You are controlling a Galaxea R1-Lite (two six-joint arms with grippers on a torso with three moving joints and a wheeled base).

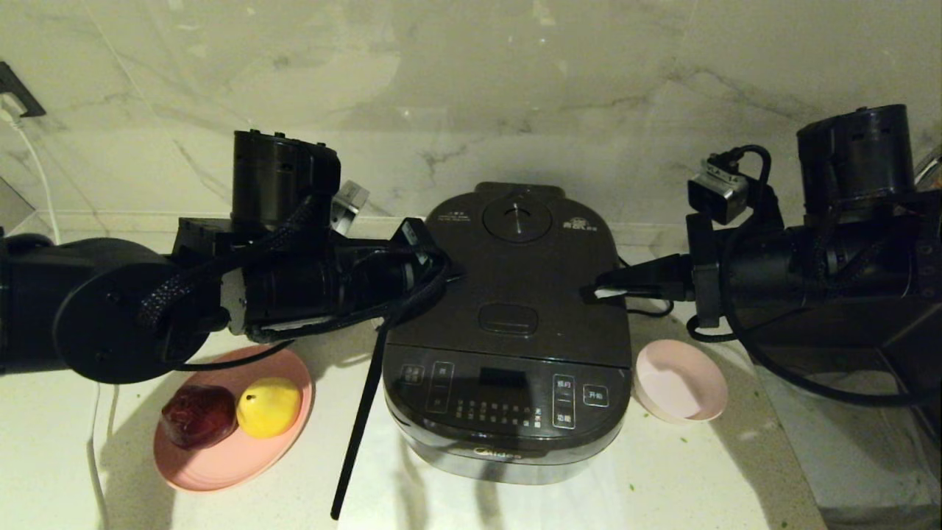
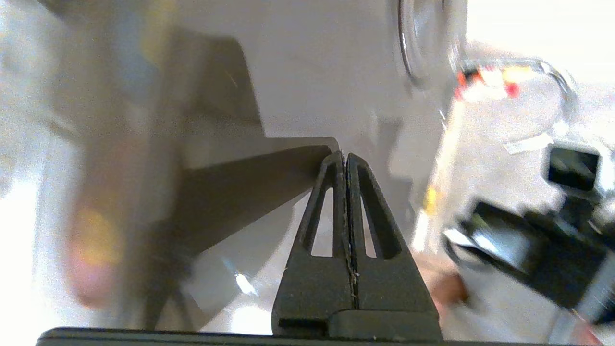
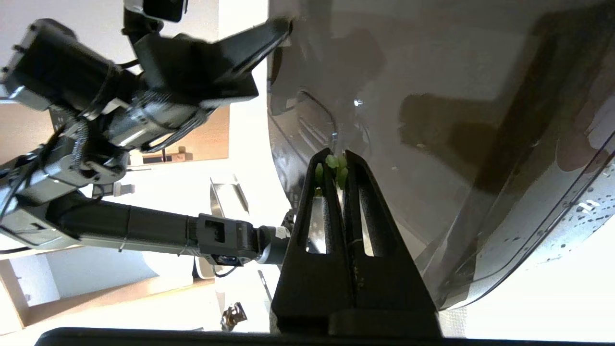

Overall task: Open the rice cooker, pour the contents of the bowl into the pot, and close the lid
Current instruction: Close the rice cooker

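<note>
Item: rice cooker (image 1: 508,331), dark, centre of the counter (image 1: 684,471), lid (image 1: 515,272) down and apparently latched. Item: bowl (image 1: 681,380), pale pink, on the counter just beside the cooker's right front corner; it looks empty, so you may judge the pour done and the closing at or near its end. Item: left gripper (image 2: 346,156), jaws clenched on nothing, tips at the lid's left edge; whether they touch it you cannot tell. Item: right gripper (image 3: 336,158), jaws clenched, tips level over the lid's right edge, with a few green bits (image 3: 332,166) stuck between them. Hazards for you: those bits could drop onto the lid or counter when the jaws release; a sideways nudge from either arm could slide the cooker toward the bowl or the pink plate (image 1: 235,449) holding fruit; the bowl lies below and in front of the right jaws, so a low withdrawal could clip its rim. The pot is hidden beneath the lid.
</note>
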